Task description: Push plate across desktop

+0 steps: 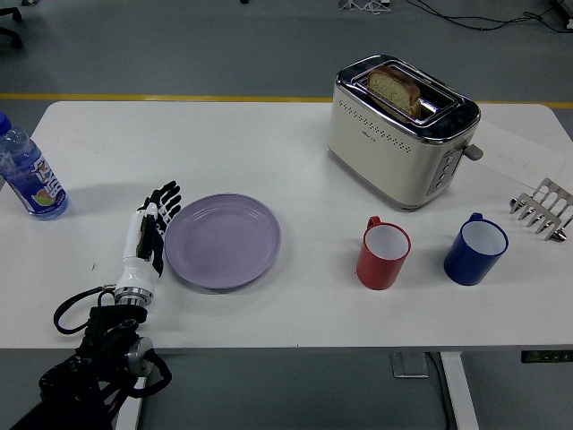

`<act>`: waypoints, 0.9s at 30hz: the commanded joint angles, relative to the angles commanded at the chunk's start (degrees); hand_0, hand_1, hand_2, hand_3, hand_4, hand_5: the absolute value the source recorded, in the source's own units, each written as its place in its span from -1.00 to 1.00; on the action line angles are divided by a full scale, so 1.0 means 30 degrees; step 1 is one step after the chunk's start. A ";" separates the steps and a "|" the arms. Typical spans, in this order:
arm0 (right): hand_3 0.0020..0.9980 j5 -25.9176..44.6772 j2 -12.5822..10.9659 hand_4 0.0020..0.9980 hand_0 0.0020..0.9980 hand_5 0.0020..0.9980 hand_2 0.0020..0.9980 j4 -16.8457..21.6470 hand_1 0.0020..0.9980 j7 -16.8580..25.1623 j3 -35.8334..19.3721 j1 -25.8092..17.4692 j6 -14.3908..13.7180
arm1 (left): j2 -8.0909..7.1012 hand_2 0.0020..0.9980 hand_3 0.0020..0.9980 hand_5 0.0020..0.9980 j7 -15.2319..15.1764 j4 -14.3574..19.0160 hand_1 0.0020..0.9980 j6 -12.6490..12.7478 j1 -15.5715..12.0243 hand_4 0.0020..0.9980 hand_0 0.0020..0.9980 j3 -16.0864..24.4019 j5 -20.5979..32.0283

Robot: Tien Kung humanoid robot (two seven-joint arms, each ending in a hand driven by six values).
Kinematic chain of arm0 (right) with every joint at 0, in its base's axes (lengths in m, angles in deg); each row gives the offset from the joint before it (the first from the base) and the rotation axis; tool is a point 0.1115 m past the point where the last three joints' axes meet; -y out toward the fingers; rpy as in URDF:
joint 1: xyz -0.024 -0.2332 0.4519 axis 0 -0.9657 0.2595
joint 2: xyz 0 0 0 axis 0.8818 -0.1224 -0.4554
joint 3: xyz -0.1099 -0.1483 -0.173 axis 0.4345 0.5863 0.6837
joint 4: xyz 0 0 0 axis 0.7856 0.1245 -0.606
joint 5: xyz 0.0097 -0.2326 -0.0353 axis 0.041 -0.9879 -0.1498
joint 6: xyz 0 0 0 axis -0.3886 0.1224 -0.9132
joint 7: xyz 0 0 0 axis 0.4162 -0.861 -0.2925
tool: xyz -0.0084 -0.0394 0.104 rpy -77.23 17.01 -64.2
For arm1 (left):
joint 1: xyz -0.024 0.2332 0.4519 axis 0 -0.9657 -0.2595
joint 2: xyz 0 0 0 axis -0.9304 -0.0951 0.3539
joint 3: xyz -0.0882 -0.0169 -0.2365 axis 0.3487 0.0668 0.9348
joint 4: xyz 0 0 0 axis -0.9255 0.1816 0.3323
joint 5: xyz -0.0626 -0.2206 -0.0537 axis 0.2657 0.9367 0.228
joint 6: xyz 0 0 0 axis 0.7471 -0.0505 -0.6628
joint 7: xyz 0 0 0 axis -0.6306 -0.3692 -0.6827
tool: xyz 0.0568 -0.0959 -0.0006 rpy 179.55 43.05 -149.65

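A round lilac plate [224, 240] lies flat on the white table [269, 152], left of the middle. My left hand [154, 222] stands edge-on against the plate's left rim, fingers straight and spread apart, pointing away from me, holding nothing. Its black arm comes in from the lower left corner. My right arm does not show.
A water bottle [29, 176] stands at the far left. A cream toaster [400, 130] with a bread slice stands at the back right. A red mug [383, 253] and a blue mug [475, 248] stand right of the plate. A metal toast rack [542, 210] is at the right edge.
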 joint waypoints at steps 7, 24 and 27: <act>0.10 0.0153 0.0003 -0.50 0.06 -0.60 0.21 0.0000 -0.03 0.0005 0.0116 0.0000 -0.0009 | 0.0000 0.73 0.59 1.00 0.0000 -0.0234 0.72 -0.0011 0.0274 -0.03 0.69 -0.0558 0.0356; 0.10 0.0321 -0.0045 -0.50 0.06 -0.60 0.21 0.0000 -0.03 0.0032 0.0303 0.0049 -0.0014 | 0.0000 0.73 0.59 1.00 0.0000 -0.0059 0.71 0.0044 0.0773 -0.04 0.68 -0.2753 0.1210; 0.10 0.0300 -0.0050 -0.50 0.06 -0.60 0.21 0.0000 -0.03 0.0032 0.0303 0.0075 -0.0012 | 0.0000 0.73 0.59 1.00 0.0000 -0.0031 0.71 0.0097 0.0874 -0.04 0.68 -0.3049 0.1342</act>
